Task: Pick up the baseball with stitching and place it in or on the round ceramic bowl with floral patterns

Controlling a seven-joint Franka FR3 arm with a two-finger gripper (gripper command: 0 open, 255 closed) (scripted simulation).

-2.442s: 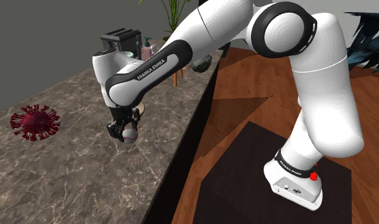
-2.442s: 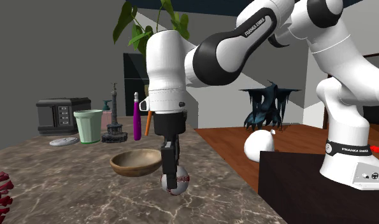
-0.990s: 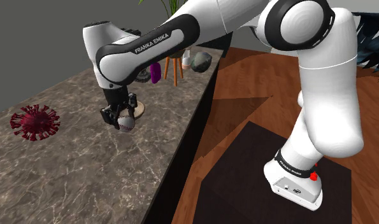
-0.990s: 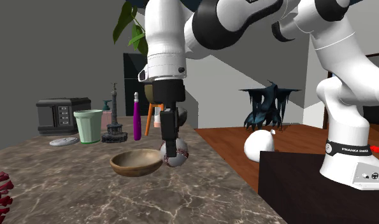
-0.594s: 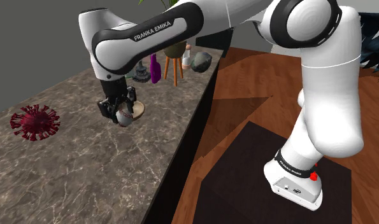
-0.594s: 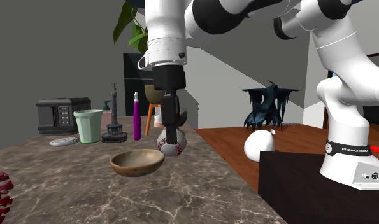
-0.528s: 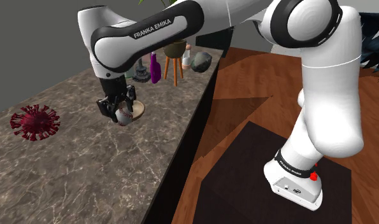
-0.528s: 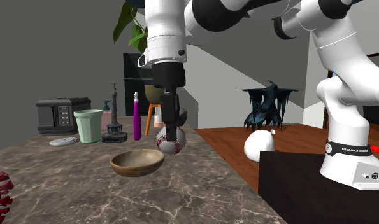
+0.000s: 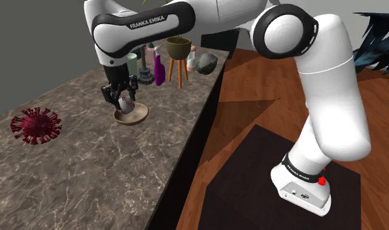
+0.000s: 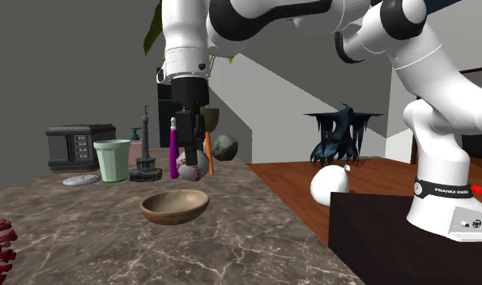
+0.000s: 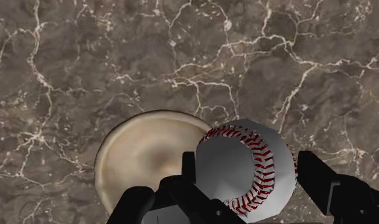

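"FRANKA EMIKA" reads along the forearm of the white arm [image 9: 149,21], whose black gripper [image 10: 190,165] hangs over a dark marble countertop [image 9: 88,176]. Its fingers are clenched on a white baseball [image 11: 245,167] with red stitching, which is held in the air above a tan round bowl [image 10: 174,207], near its rim.

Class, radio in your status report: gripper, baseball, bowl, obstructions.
Gripper shut on baseball. Baseball held above brown bowl, not released. Nothing between them.
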